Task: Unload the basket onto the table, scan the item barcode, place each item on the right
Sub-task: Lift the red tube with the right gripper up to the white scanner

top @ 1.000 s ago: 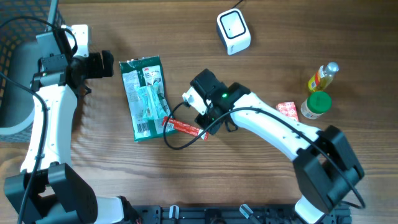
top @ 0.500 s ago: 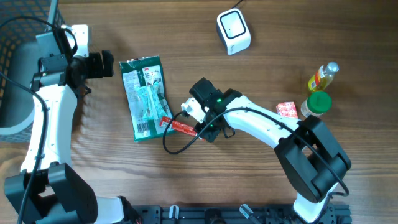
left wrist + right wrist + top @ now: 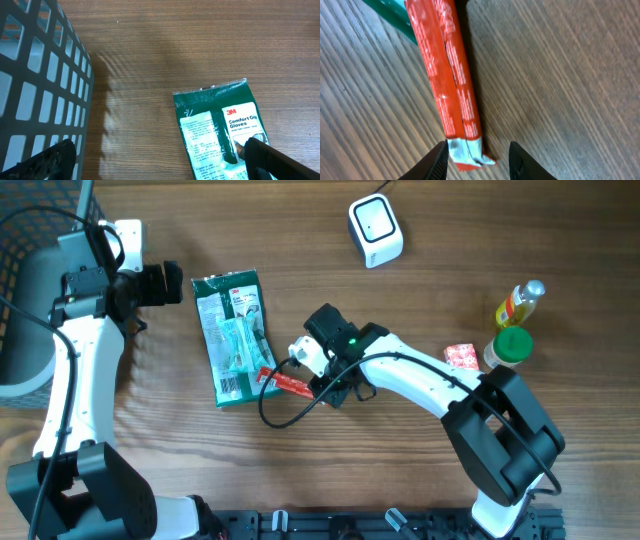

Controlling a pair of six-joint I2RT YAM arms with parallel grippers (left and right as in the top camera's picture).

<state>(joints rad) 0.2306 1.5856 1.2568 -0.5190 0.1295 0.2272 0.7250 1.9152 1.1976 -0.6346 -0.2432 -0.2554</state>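
A thin red stick packet [image 3: 288, 383] lies on the wooden table, its far end tucked against the green glove packet [image 3: 235, 335]. My right gripper [image 3: 323, 386] is low over the stick's near end. In the right wrist view the red packet [image 3: 450, 85] runs up from between the fingers of the right gripper [image 3: 476, 161]. The jaws straddle its white crimped end: the left finger touches it and a gap shows on the right. The white scanner [image 3: 375, 230] sits at the back. My left gripper [image 3: 172, 284] hovers open and empty left of the glove packet [image 3: 220, 130].
A dark mesh basket [image 3: 40, 100] stands at the far left. At the right edge are a yellow bottle [image 3: 520, 302], a green-lidded jar [image 3: 510, 348] and a small red packet [image 3: 460, 356]. A black cable loops below the right gripper.
The right gripper has slid left and down along the red stick packet, and its jaws have narrowed around the packet's end. The left arm has not moved.
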